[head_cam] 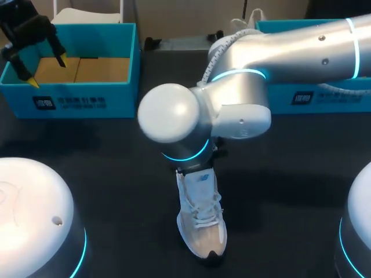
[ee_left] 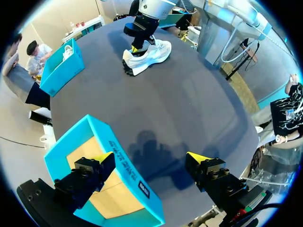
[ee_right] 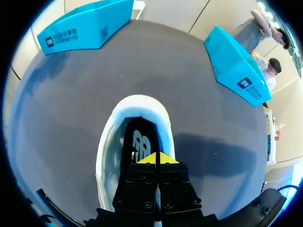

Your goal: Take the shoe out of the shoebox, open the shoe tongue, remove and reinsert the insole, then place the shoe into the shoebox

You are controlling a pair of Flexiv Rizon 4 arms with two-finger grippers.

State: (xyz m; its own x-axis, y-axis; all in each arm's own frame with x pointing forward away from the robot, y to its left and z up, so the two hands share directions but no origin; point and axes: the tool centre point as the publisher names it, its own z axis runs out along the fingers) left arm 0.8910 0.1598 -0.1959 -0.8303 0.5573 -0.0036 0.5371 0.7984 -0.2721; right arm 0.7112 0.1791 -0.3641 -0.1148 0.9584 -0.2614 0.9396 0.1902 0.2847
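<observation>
1. Lying on its sole near the middle of the worktop's [head_cam: 116, 168] near edge, the white shoe [head_cam: 200, 220] is pointing its toe toward that edge.
2. In the head view the right arm [head_cam: 290, 46] is covering the heel and hiding its own fingers. The right wrist view is showing the right gripper [ee_right: 156, 158], its yellow tips pressed together inside the shoe's opening, just above the dark insole [ee_right: 139, 142]. Whether they are pinching anything is not showing.
3. The left gripper [head_cam: 47, 70] is hanging over the open shoebox [head_cam: 75, 101] at the far left corner, fingers spread wide. The left wrist view is placing one finger over the box's cardboard floor and the other outside its wall.
4. A second blue box [head_cam: 313, 95] is sitting at the far right edge.
</observation>
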